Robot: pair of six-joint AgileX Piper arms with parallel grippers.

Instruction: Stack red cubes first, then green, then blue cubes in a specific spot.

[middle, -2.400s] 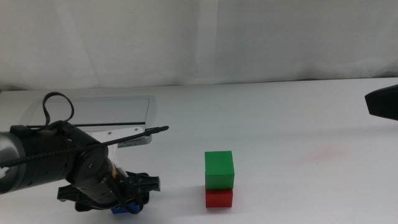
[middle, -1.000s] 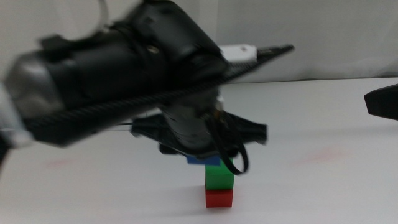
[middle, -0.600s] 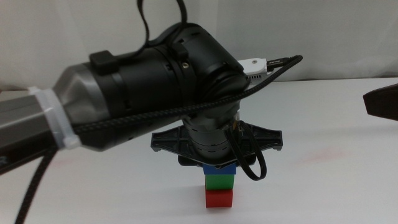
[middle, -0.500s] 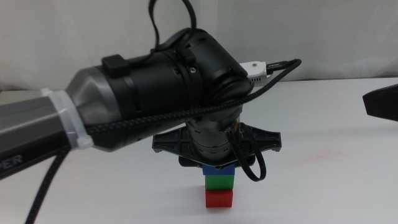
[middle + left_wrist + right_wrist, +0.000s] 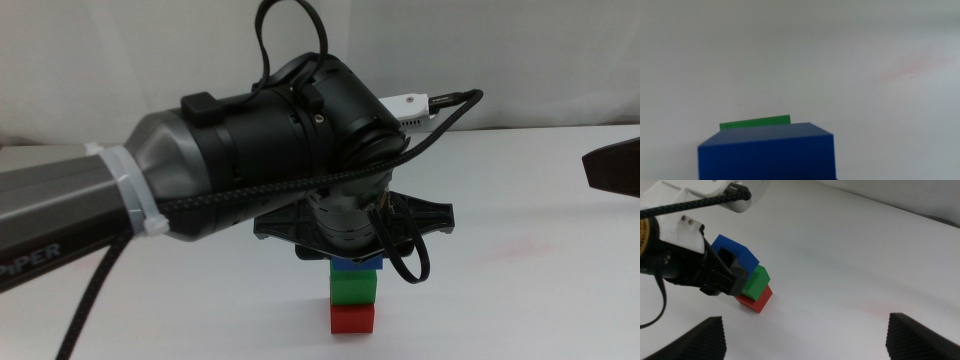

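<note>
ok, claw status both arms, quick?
Left claw: over the stack, at the small matte blue cube that tops the green cube; gripping it.
Right claw: open, empty, waiting off to the side.

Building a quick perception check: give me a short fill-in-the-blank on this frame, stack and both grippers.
1. The bottom cube of the stack is ____.
2. The blue cube sits directly on the ____ cube.
3. The blue cube is between the jaws of the ____ gripper.
4. The right gripper, away from the stack, has its jaws ____.

Missing words: red; green; left; open
</note>
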